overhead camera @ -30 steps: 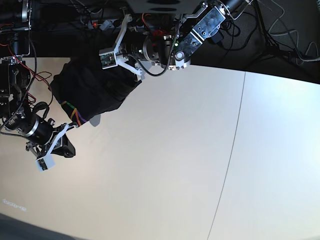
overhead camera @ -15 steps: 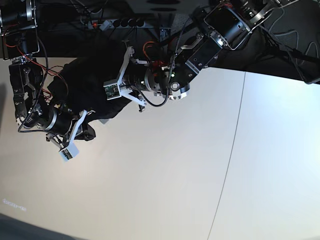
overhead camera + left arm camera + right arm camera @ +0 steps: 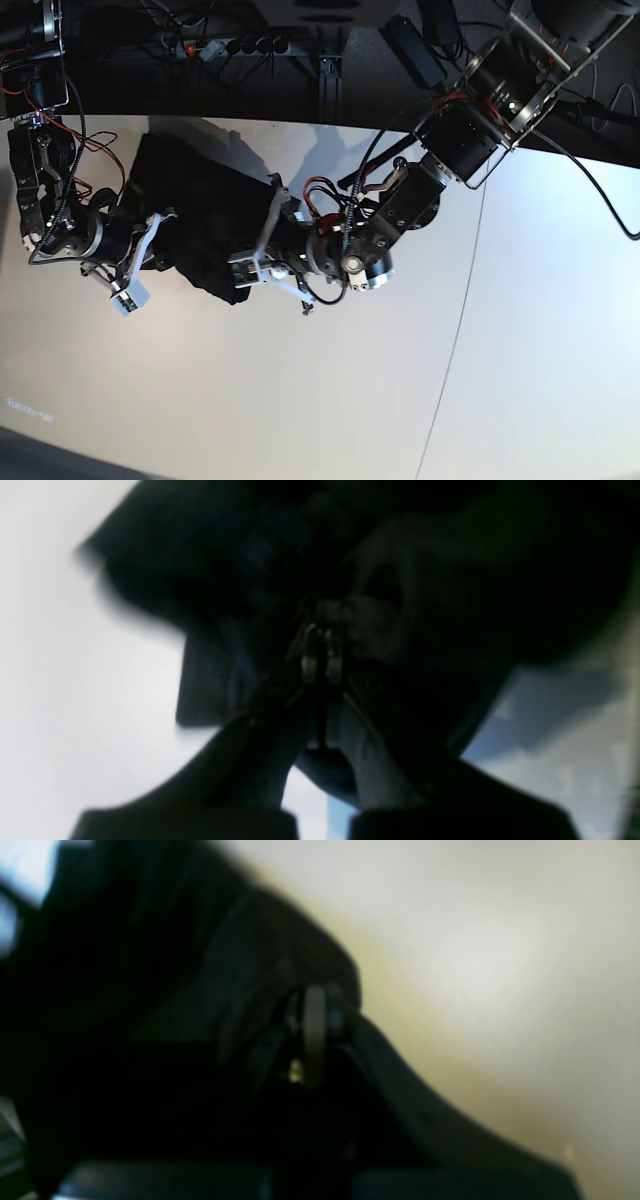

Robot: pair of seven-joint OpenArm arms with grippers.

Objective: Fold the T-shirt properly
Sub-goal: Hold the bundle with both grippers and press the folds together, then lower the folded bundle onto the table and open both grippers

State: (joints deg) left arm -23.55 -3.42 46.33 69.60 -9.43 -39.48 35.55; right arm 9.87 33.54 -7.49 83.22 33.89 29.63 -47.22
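The black T-shirt [image 3: 195, 215] hangs bunched between my two grippers over the far left of the white table [image 3: 330, 400]. My left gripper [image 3: 243, 283] is shut on its lower right edge. The left wrist view shows the fingertips [image 3: 320, 652] pressed together in dark fabric [image 3: 450, 580]. My right gripper [image 3: 150, 240] is shut on the shirt's left side. The blurred right wrist view shows it [image 3: 315, 1020] closed in black cloth [image 3: 150, 1015]. The rainbow neck band does not show clearly.
A thin seam [image 3: 455, 340] runs front to back across the table right of centre. A dark back edge with a power strip [image 3: 235, 45] and cables lies behind the table. The left arm's body [image 3: 470, 130] reaches in from the upper right.
The left gripper has swung down and toward the front, dragging the shirt lower over the table. The right gripper has moved a little sideways, closer to the left gripper. Both stay shut on cloth.
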